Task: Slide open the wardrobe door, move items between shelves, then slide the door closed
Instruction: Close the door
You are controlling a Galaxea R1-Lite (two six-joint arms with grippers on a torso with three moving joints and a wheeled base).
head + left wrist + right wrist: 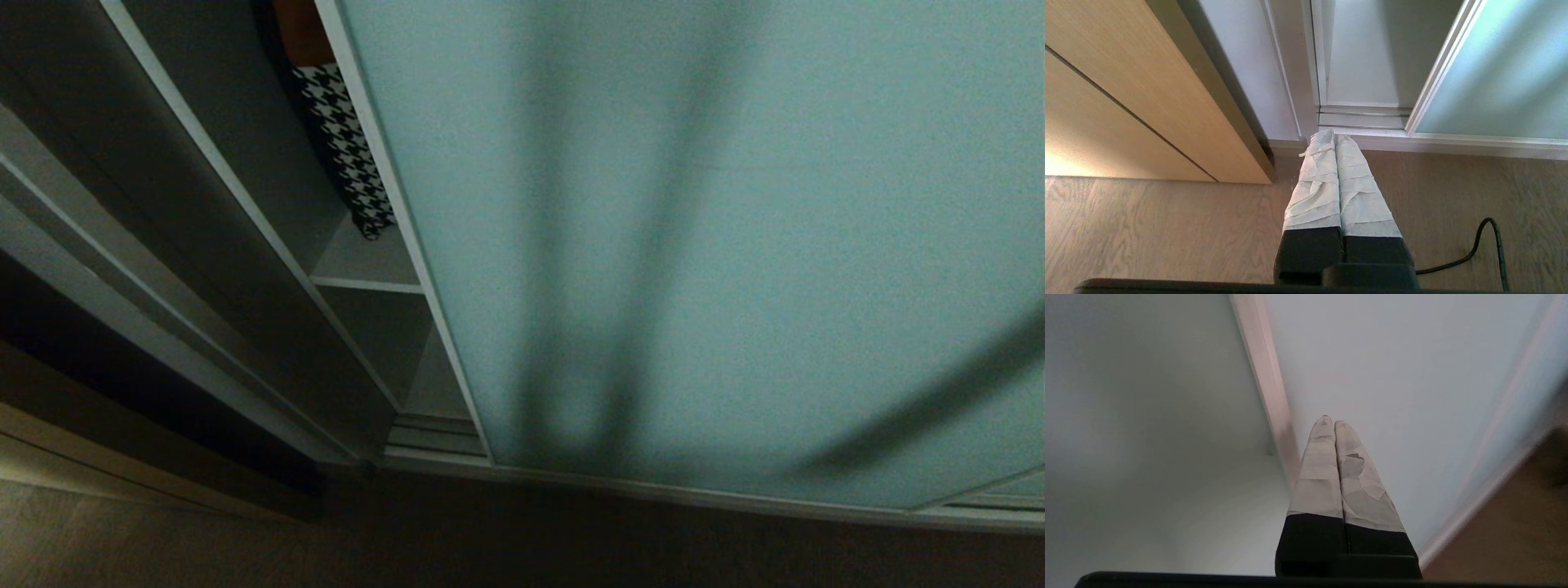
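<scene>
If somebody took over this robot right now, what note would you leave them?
Left gripper: shut, empty, parked low over the floor by the track.
Right gripper: shut, empty, at the door's frame edge, apparently working on it.
Door: only a narrow gap is open at its left.
Houndstooth cloth: on a shelf inside the gap.
Done: cannot tell whether the items were moved.
Left: if they were, close the gap; if not, open wider, move them, then close.
</scene>
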